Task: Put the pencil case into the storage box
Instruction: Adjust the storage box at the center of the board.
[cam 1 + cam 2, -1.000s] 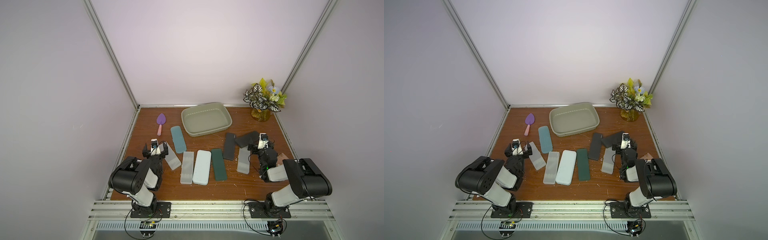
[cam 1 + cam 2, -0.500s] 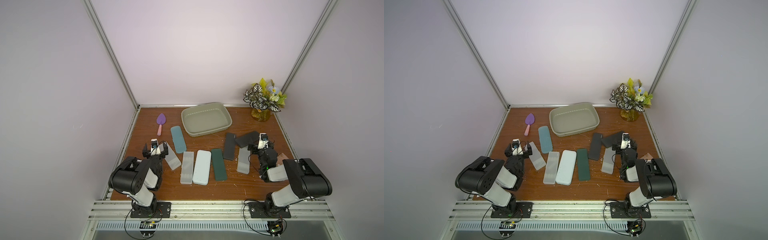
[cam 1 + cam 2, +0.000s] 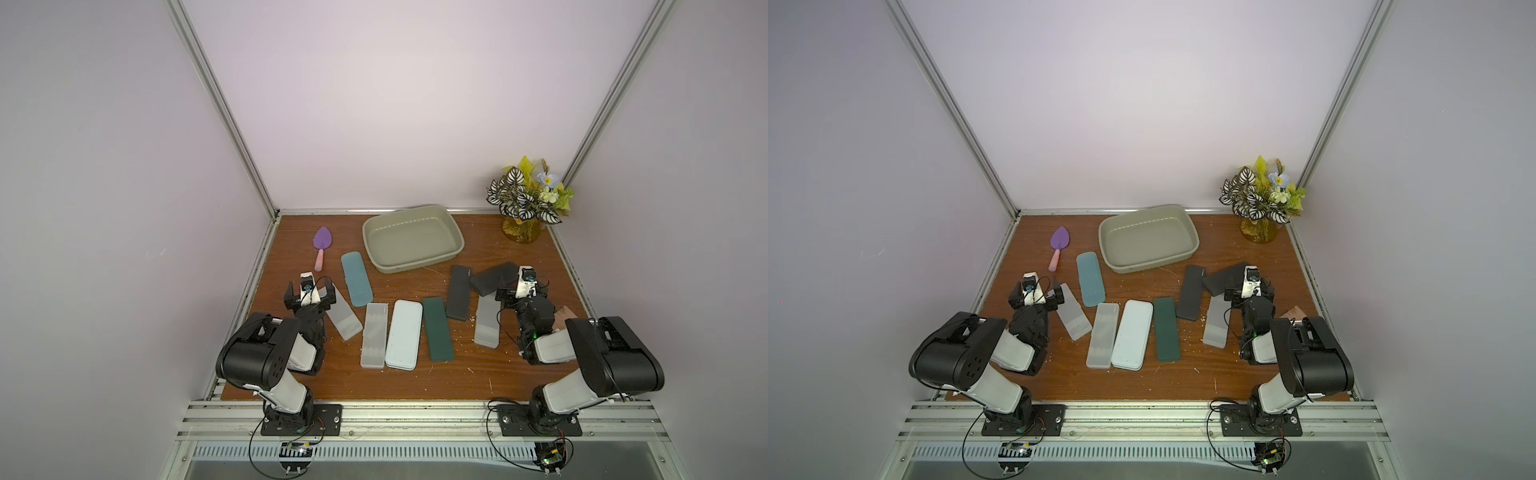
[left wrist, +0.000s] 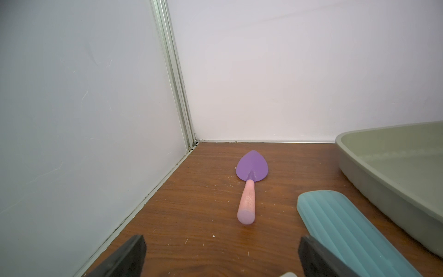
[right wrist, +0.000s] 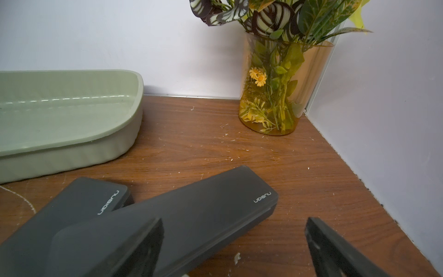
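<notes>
Shallow grey-green plastic storage box [image 3: 419,262], rounded corners, flared rim, stands on the wood-grain bench [image 3: 415,378]. Ribbed teal pencil case [image 3: 356,279] and matt black pencil case [image 3: 458,293] lie flat just outside the box. Left claw [image 3: 310,296] and right claw [image 3: 521,291]: low, level, jaws wide apart, empty

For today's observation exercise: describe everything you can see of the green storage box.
The storage box is a shallow, pale grey-green tub, seemingly plastic, rectangular with rounded corners and a flared rim. Empty, it sits flat, slightly skewed, at the back of the wooden table. Nothing appears to touch it; a teal pencil case lies nearby.
</notes>
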`<act>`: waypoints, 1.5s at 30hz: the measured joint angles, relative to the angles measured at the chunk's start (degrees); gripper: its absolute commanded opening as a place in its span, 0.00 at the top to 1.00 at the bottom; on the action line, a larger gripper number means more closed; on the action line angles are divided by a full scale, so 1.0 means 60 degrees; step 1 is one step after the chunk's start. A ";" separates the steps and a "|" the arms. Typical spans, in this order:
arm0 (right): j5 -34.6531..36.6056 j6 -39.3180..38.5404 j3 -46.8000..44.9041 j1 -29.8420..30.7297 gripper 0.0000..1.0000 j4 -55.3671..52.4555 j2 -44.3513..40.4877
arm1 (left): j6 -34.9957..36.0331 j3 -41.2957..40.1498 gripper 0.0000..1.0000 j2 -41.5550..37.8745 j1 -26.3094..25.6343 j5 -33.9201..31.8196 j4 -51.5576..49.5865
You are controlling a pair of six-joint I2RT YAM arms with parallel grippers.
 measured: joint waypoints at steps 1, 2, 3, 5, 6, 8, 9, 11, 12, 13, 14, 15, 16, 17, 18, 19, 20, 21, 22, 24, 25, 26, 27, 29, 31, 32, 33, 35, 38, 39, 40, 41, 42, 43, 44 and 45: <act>0.0000 0.0000 0.0000 0.0000 0.01 0.0000 0.0000 | -0.0029 0.0066 0.00 -0.0015 0.0040 0.0015 -0.0120; 0.0000 0.0000 0.0000 0.0000 0.01 0.0000 0.0000 | -0.0062 0.0131 0.00 -0.0018 0.0087 0.0033 -0.0259; 0.0000 0.0000 0.0000 0.0000 0.01 0.0000 0.0000 | -0.0095 0.0182 0.00 -0.0018 0.0127 0.0044 -0.0375; -0.0004 0.0000 0.0000 0.0000 0.01 -0.0004 0.0000 | -0.0164 0.0270 0.00 -0.0025 0.0200 0.0073 -0.0634; -0.0011 0.0000 0.0000 0.0000 0.01 -0.0004 0.0000 | -0.0186 0.0302 0.01 -0.0025 0.0226 0.0091 -0.0729; -0.0040 0.0000 0.0000 -0.0004 0.01 -0.0004 0.0000 | -0.0229 0.0350 0.03 -0.0029 0.0266 0.0120 -0.0878; -0.0015 0.0011 0.0000 -0.0004 0.01 -0.0004 0.0000 | -0.0248 0.0350 0.05 -0.0029 0.0273 0.0135 -0.0918; 0.0153 0.0098 0.0040 -0.0004 0.01 -0.0386 -0.0182 | -0.0277 0.0350 0.09 -0.0044 0.0277 0.0109 -0.1005; 0.0255 0.0142 0.0113 -0.0004 0.01 -0.0838 -0.0444 | -0.0291 0.0346 0.12 -0.0098 0.0277 0.0098 -0.1078; 0.0321 0.0178 0.0270 -0.0004 0.01 -0.1435 -0.0809 | -0.0310 0.0324 0.14 -0.0200 0.0277 0.0095 -0.1115; 0.0357 0.0186 0.0470 -0.0004 0.01 -0.1974 -0.1191 | -0.0310 0.0280 0.16 -0.0302 0.0270 0.0073 -0.1086; 0.0364 0.0178 0.0758 -0.0004 0.01 -0.2565 -0.1636 | -0.0302 0.0204 0.18 -0.0375 0.0244 0.0033 -0.0954; 0.0364 0.0149 0.1089 -0.0004 0.01 -0.3093 -0.2102 | -0.0277 0.0080 0.19 -0.0390 0.0208 -0.0004 -0.0703; 0.0368 0.0117 0.1377 0.0000 0.01 -0.3512 -0.2481 | -0.0240 -0.0029 0.19 -0.0382 0.0168 -0.0018 -0.0543; 0.0375 0.0062 0.1708 0.0018 0.01 -0.4003 -0.2878 | -0.0204 -0.0164 0.19 -0.0375 0.0135 -0.0047 -0.0379; 0.0393 0.0018 0.1989 0.0047 0.01 -0.4462 -0.3217 | -0.0186 -0.0270 0.19 -0.0379 0.0113 -0.0069 -0.0299; 0.0408 -0.0004 0.2226 0.0084 0.01 -0.4874 -0.3523 | -0.0178 -0.0295 0.19 -0.0375 0.0113 -0.0073 -0.0277; 0.0444 0.0000 0.2448 0.0131 0.01 -0.5359 -0.3840 | -0.0178 -0.0277 0.19 -0.0386 0.0117 -0.0073 -0.0299; 0.0474 0.0036 0.2597 0.0168 0.01 -0.5810 -0.4135 | -0.0208 -0.0182 0.21 -0.0419 0.0142 -0.0066 -0.0474; 0.0470 0.0164 0.2718 0.0215 0.01 -0.6597 -0.4619 | -0.0248 0.0193 0.20 -0.0543 0.0233 -0.0011 -0.1071; 0.0466 0.0248 0.2725 0.0222 0.01 -0.6976 -0.4812 | -0.0244 0.0459 0.20 -0.0656 0.0244 -0.0022 -0.1501; 0.0470 0.0331 0.2725 0.0229 0.01 -0.7300 -0.4918 | -0.0237 0.0750 0.20 -0.0852 0.0233 -0.0051 -0.2062; 0.0466 0.0433 0.2725 0.0233 0.01 -0.7646 -0.4962 | -0.0193 0.1100 0.19 -0.1144 0.0200 -0.0087 -0.2703; 0.0463 0.0674 0.2725 0.0240 0.01 -0.8287 -0.4900 | 0.0051 0.1647 0.17 -0.1803 -0.0029 -0.0204 -0.3548; 0.0441 0.0987 0.2787 0.0240 0.01 -0.9020 -0.4714 | 0.0430 0.2058 0.16 -0.2645 -0.0459 -0.0331 -0.4197; 0.0419 0.1137 0.2874 0.0240 0.01 -0.9355 -0.4594 | 0.0565 0.2244 0.17 -0.3009 -0.0637 -0.0408 -0.4561; 0.0364 0.1319 0.3013 0.0240 0.01 -0.9715 -0.4448 | 0.0678 0.2521 0.20 -0.3388 -0.0805 -0.0455 -0.5093; 0.0321 0.1657 0.3319 0.0259 0.01 -1.0287 -0.4240 | 0.0721 0.3399 0.22 -0.3974 -0.0987 -0.0525 -0.6648; 0.0408 0.1960 0.3544 0.0397 0.01 -1.0717 -0.4342 | 0.0455 0.5231 0.28 -0.4368 -0.1016 -0.0608 -0.9329; 0.0506 0.2007 0.3541 0.0503 0.01 -1.0816 -0.4506 | 0.0331 0.5865 0.30 -0.4386 -0.1020 -0.0586 -1.0225; 0.0590 0.2073 0.3537 0.0627 0.01 -1.0932 -0.4736 | 0.0248 0.6441 0.32 -0.4390 -0.1020 -0.0535 -1.1063; 0.0645 0.2189 0.3541 0.0718 0.01 -1.1045 -0.4943 | 0.0098 0.6870 0.32 -0.4386 -0.1020 -0.0459 -1.1777; 0.0692 0.2324 0.3570 0.0783 0.01 -1.1183 -0.5140 | -0.0044 0.7238 0.32 -0.4386 -0.1020 -0.0364 -1.2477; 0.0721 0.2514 0.3705 0.0841 0.01 -1.1511 -0.5297 | -0.0259 0.7548 0.32 -0.4382 -0.1020 -0.0229 -1.3172; 0.0688 0.2659 0.3905 0.0867 0.01 -1.1828 -0.5326 | -0.0503 0.7759 0.32 -0.4371 -0.1020 -0.0124 -1.3766; 0.0579 0.2809 0.4211 0.0874 0.01 -1.2185 -0.5246 | -0.0809 0.7941 0.32 -0.4353 -0.1020 -0.0004 -1.4389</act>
